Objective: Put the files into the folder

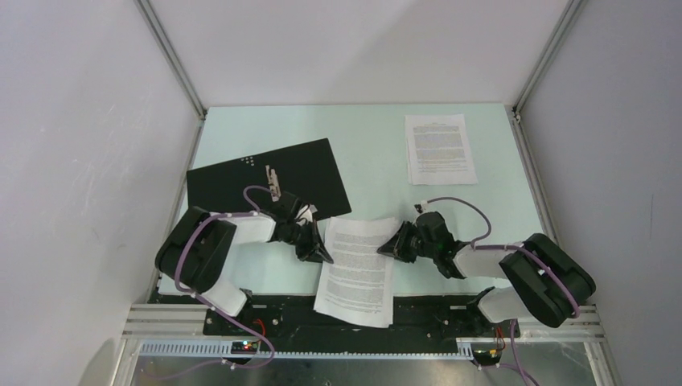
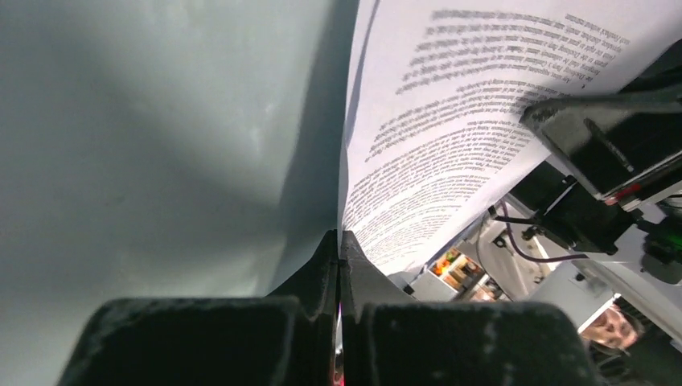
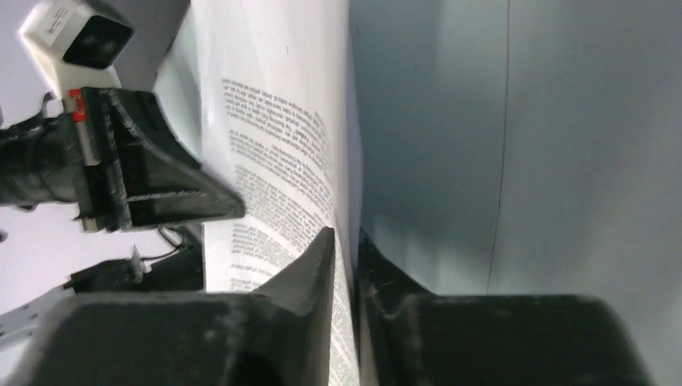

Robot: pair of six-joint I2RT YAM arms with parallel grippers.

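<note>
A thin stack of printed sheets hangs between the two arms near the front of the worktop, its near end reaching out past the edge. The left fingers are closed on its left margin with the paper pressed between them. The right fingers are just closing on the opposite margin. The second stack lies flat at the far right, well apart from the folder. The folder lies open at the far left, black inside up, with its metal clip showing.

The paper looks very light and limp: it bows in both wrist views and will probably sag in the middle (it could crease or tear if the arms pull or twist against each other). A pinch on opposite margins seems the sensible hold. The flat stack offers no raised edge, so it would likely need sliding to the worktop's edge first.
</note>
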